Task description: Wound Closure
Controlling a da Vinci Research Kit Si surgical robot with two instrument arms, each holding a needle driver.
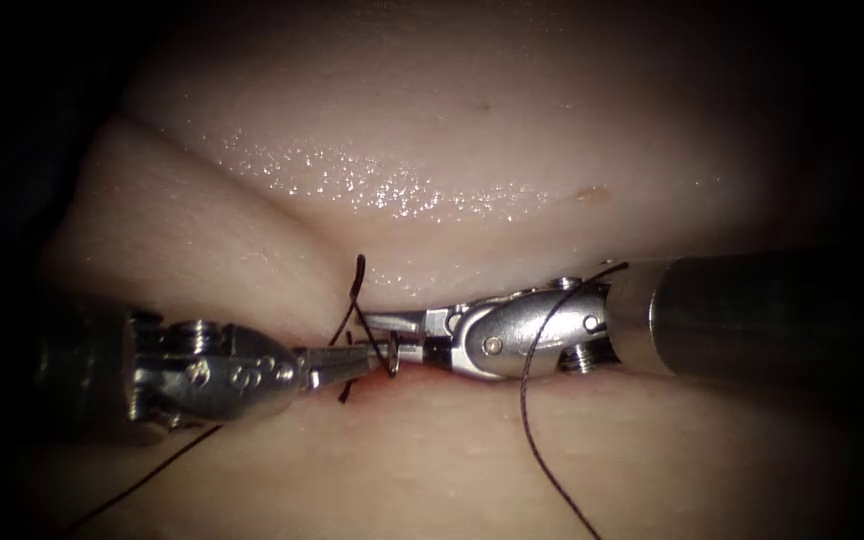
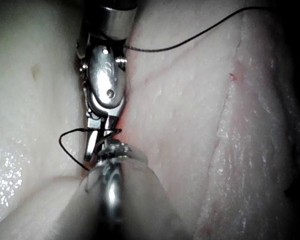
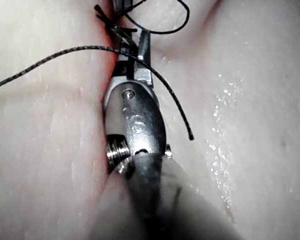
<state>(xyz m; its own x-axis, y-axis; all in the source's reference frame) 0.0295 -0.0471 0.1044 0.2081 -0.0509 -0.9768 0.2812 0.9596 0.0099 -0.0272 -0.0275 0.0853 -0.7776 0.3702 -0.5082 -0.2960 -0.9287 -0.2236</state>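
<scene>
Endoscope view, thread (image 1: 357,290) looped between both tools' fingers (image 1: 337,362)

1. No walls, floor, furniture or windows can be made out.
2. The edges of the endoscope view are lost in darkness, deepest at both sides and in the corners.
3. Light is thrown onto the centre, and small bright glints are seen on the wet surface there.
</scene>
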